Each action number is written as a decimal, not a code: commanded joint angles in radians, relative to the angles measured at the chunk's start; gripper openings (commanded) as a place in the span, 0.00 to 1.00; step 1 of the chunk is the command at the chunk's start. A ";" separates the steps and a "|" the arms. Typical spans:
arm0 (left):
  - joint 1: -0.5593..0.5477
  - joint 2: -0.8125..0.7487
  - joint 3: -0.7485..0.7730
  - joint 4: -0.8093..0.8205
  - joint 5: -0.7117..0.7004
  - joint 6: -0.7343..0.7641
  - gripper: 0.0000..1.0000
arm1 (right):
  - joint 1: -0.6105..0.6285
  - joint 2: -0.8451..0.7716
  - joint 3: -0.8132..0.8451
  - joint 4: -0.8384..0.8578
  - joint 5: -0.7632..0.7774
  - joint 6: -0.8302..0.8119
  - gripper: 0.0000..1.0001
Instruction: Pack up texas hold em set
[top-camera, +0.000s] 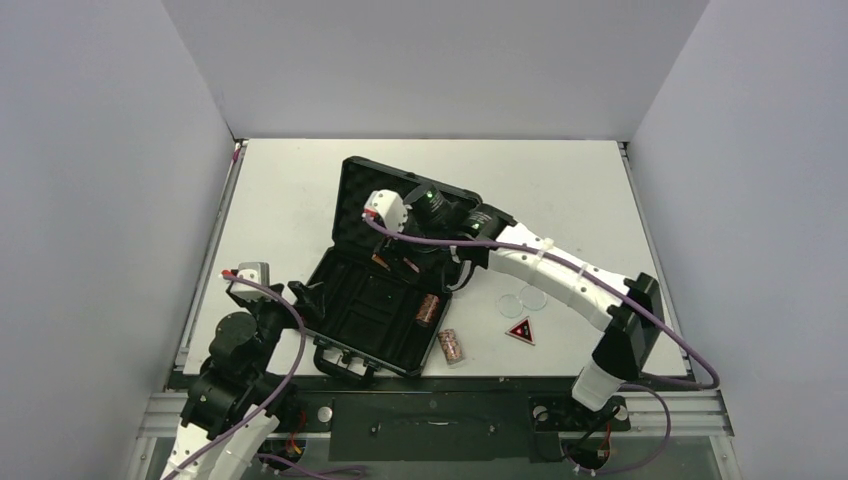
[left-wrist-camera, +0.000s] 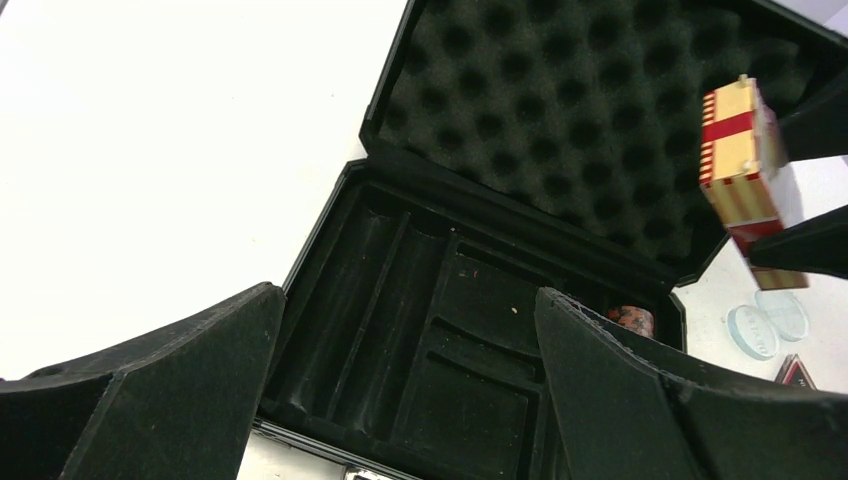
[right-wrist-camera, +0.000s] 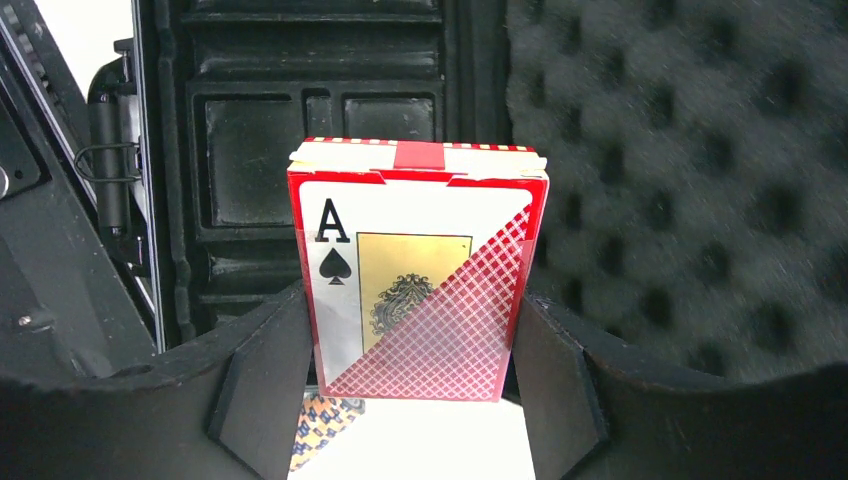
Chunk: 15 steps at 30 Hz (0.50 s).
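Observation:
The black case (top-camera: 372, 312) lies open mid-table, its egg-crate foam lid (top-camera: 362, 185) raised at the back. My right gripper (top-camera: 398, 218) is shut on the red-and-white card box (top-camera: 384, 207) and holds it above the tray, in front of the foam. In the right wrist view the card box (right-wrist-camera: 415, 270) shows an ace of spades between the fingers of my right gripper (right-wrist-camera: 415, 372). One chip roll (top-camera: 428, 309) lies in the tray's right end, another chip roll (top-camera: 451, 346) on the table beside the case. The red-black triangle (top-camera: 520, 331) lies right of them. My left gripper (top-camera: 305, 297) is open and empty at the case's left edge.
Two clear discs (top-camera: 523, 300) lie on the table right of the case, by the triangle. An orange-and-blue patterned thing (right-wrist-camera: 318, 425) shows below the held box. The case's latches and handle (top-camera: 345, 362) face the near table edge. Grey walls close in the table.

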 joint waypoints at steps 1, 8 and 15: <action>0.024 0.029 0.014 0.047 0.027 0.010 0.96 | 0.031 0.068 0.108 0.021 -0.042 -0.089 0.00; 0.048 0.021 0.009 0.049 0.022 0.009 0.96 | 0.051 0.202 0.215 -0.029 -0.055 -0.142 0.00; 0.074 0.033 0.013 0.046 0.032 0.007 0.96 | 0.065 0.287 0.249 -0.014 -0.063 -0.143 0.00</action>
